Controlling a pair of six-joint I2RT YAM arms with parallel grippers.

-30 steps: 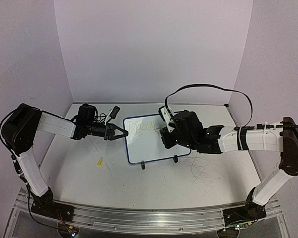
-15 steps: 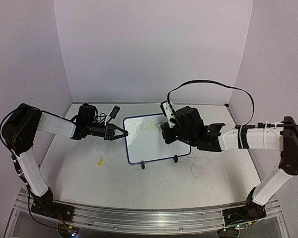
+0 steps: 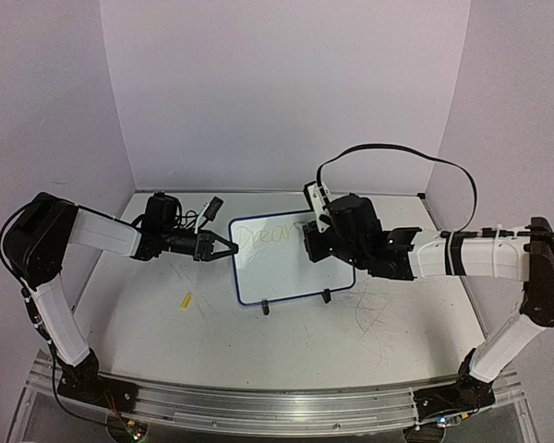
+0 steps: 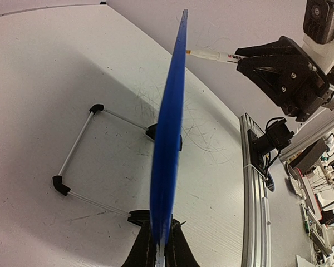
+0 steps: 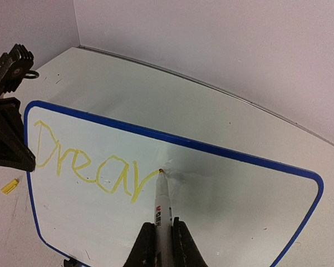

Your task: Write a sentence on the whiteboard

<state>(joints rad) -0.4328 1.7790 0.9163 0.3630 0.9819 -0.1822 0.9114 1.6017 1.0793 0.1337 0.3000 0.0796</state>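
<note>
While the marker [image 5: 162, 207] tip sits on the board, the first word is only part written.

The right gripper [image 5: 162, 238] is closed around the marker. Its tip touches the whiteboard [image 3: 282, 268] just past the pale yellow "Drea" and the start of the next letter of the sentence [image 5: 89, 167], in the upper left of the face. The whiteboard stands tilted on its clip feet [image 4: 156, 132] and wire stand [image 4: 78, 150], mid-table towards the back. The left gripper [image 4: 158, 247] is clamped on the board's left rim, bracing it. The stroke in hand likely needs light, even pressure so the board does not tip back. Slow strokes would help the faint ink show, and letters of matching size would leave room to the right.
</note>
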